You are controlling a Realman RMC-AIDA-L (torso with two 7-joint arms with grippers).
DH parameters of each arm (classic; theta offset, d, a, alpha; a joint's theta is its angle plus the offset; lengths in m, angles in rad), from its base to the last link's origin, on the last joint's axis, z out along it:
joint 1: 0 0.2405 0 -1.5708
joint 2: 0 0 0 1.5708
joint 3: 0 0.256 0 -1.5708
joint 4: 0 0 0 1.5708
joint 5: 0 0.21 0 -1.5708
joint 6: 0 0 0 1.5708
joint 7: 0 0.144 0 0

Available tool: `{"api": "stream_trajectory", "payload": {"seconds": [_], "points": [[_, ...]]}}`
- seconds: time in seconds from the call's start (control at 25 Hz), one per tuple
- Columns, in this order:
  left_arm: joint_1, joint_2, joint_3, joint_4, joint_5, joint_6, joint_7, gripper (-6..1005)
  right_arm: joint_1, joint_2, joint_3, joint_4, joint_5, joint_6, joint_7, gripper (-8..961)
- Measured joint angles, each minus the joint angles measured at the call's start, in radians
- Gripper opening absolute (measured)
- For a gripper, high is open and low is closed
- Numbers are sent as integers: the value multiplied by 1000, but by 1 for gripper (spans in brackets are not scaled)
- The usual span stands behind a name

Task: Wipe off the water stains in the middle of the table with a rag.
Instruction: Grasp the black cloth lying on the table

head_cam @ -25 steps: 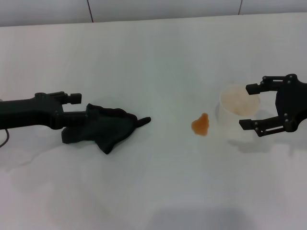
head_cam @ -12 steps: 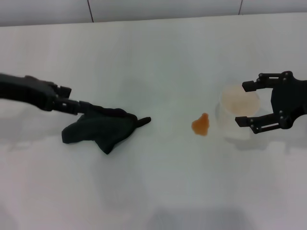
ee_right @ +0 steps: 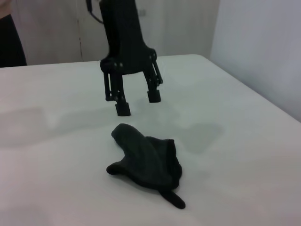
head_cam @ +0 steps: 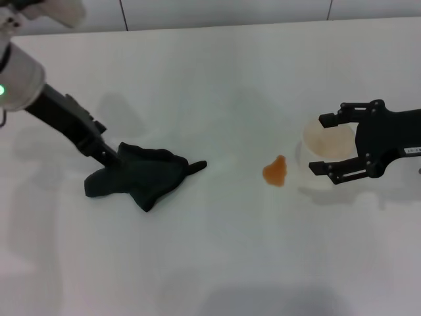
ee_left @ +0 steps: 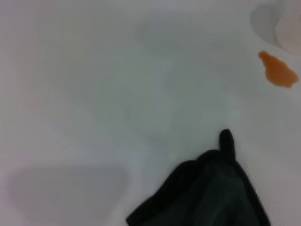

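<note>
Black cloth first: the rag lies bunched on the table, well left of the water stains, which remain unwiped. A second ago my left gripper lay low against the rag's left side; it has since turned and now hangs just behind it, fingers apart and holding nothing. My right gripper has edged inward, its open fingers now set either side of the cup. My judgement: the rag is not yet secured, so wiping cannot begin.
</note>
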Motion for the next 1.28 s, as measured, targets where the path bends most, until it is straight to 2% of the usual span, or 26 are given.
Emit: {"api": "stream_trajectory", "payload": {"seconds": [0.04,0.12,0.36,0.84,1.0,1.28], "points": [[-7,-9,24,-1,21,-11,-6,851,2,0,-3,5,0,5,4,869],[-5,-13,66,-5,32,-31,-24,851,7,0,-5,16,0,10,8,869],[18,-15,264,-17,33,-119,-128,850,12,0,-6,28,0,14,12,869],[46,-17,464,-23,45,-229,-262,849,12,0,-6,37,0,13,13,869],[47,-17,478,-23,47,-238,-279,848,11,0,-6,37,0,11,13,869],[42,-17,507,-36,63,-245,-300,618,12,0,-7,37,1,5,14,869]]}}
